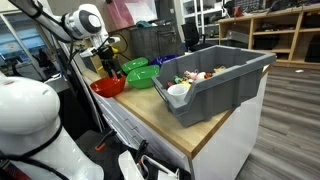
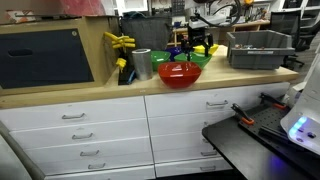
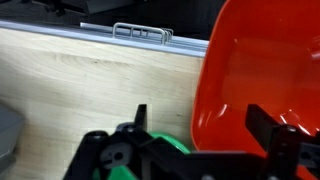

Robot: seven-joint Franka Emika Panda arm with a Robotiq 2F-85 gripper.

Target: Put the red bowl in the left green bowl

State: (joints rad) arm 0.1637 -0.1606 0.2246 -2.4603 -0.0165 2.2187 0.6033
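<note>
fingers (image 3: 262,122) wide open, empty | red bowl (image 3: 255,60) on counter (image 1: 150,116) | seemingly beside green bowl (image 1: 143,78)

Glossy red bowl (image 1: 108,87), upright, just beside the bright left green bowl (image 1: 133,66).

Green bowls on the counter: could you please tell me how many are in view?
2. The smaller green bowl sits further back; the wider green bowl lies just in front of it, beside the red bowl. More could be hidden behind the grey bin.
</note>
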